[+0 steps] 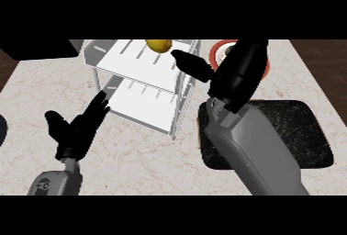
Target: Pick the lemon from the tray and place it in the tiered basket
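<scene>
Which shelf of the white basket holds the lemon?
The upper shelf holds the lemon, near its far edge. The lower shelf is bare.

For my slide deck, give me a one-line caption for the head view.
Lemon lies in the tiered basket's top tier; open right hand beside it, above the dark tray.

Kitchen: marble counter (136, 160), tiered basket (146, 98), lemon (159, 45)
</scene>
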Controlling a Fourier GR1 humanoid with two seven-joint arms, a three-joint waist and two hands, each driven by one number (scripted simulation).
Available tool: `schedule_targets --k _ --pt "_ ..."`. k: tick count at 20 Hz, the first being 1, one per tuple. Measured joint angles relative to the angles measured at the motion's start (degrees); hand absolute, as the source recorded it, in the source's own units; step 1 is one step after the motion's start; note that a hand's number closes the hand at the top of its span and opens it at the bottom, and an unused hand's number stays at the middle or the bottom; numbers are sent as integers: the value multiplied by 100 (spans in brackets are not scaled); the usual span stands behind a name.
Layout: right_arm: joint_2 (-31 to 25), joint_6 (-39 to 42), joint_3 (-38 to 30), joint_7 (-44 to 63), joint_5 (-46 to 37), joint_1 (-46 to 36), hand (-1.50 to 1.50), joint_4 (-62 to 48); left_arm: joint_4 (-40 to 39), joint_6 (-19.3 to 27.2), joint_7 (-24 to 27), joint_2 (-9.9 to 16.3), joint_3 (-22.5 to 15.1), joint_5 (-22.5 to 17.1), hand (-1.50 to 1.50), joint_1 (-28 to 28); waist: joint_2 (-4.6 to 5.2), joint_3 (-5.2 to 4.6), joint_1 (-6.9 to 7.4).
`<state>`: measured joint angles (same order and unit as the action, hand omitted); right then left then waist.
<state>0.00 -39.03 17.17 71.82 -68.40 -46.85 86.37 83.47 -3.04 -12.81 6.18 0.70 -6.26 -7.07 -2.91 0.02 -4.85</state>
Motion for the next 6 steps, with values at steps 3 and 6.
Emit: schedule_targets --k 3,6 --pt "0 198 267 -13 -64 622 -150 791 42 43 8 26 34 25 0 58 -15 1 -112" --pt "0 409 498 -40 -161 1217 -150 1600 66 55 11 57 89 7 0 135 -35 1 -210"
